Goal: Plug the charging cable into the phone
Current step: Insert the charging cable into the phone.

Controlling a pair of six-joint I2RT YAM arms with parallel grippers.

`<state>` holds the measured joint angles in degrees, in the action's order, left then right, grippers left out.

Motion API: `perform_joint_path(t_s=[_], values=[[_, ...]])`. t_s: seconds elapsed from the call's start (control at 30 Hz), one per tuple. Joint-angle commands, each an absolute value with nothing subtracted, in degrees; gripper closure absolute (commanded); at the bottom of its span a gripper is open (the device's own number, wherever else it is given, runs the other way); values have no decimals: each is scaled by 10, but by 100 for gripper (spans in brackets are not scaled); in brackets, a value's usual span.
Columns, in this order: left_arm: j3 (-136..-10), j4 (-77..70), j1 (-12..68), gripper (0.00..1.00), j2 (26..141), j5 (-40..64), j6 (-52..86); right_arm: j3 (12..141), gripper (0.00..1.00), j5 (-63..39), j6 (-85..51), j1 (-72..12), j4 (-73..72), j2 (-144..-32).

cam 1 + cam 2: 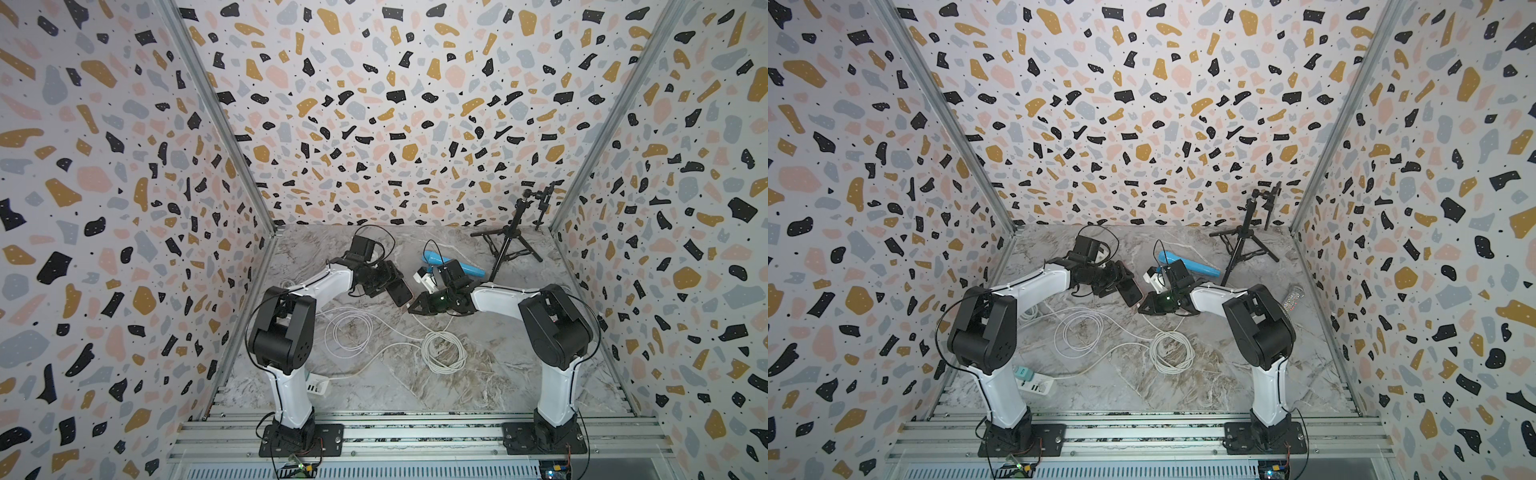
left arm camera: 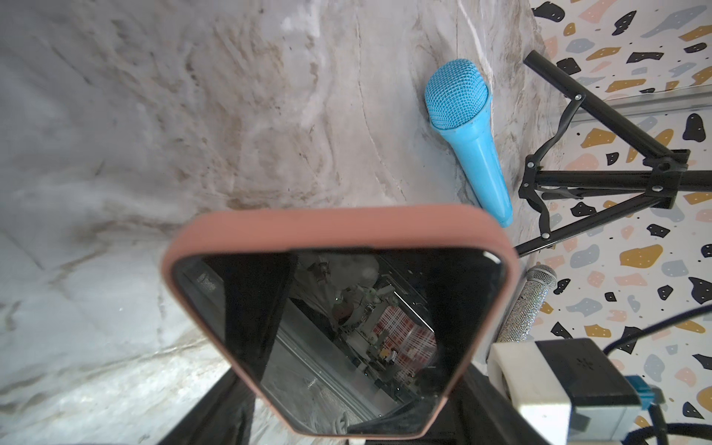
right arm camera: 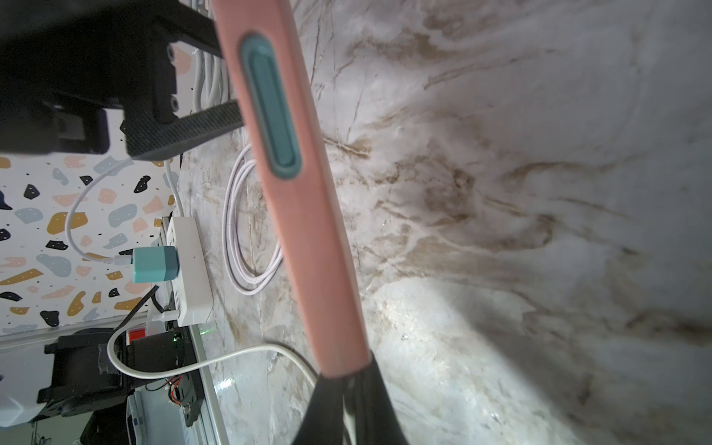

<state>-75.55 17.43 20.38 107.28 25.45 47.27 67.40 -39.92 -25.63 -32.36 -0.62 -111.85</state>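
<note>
With the left fingers (image 2: 269, 404) clamping the phone (image 1: 400, 292) and the right fingers (image 3: 346, 408) pinching the cable (image 3: 215, 358) end at its near edge, push straight along the phone's length.

Open marble bench (image 1: 519, 374) at front right. Blocked mid-front by white cable coils (image 1: 442, 353), front left by a power strip (image 1: 1038, 384), at the back by a blue microphone (image 1: 469, 268) and black tripod (image 1: 509, 245).
</note>
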Motion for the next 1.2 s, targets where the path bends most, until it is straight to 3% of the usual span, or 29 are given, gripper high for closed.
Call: perform_joint_path(t_s=[0.0, 0.67, 1.0, 1.17], values=[[-751, 224, 233, 65, 1070, 348, 475, 676, 100, -389, -226, -316, -147, -1080], [-743, 220, 230, 66, 1072, 361, 495, 688, 100, -374, -190, -316, -186, -1087], [-779, 256, 203, 67, 1092, 345, 487, 631, 84, -348, -205, -316, -129, -1050], [-804, 276, 195, 67, 1102, 332, 484, 600, 66, -344, -209, -316, -94, -1014]])
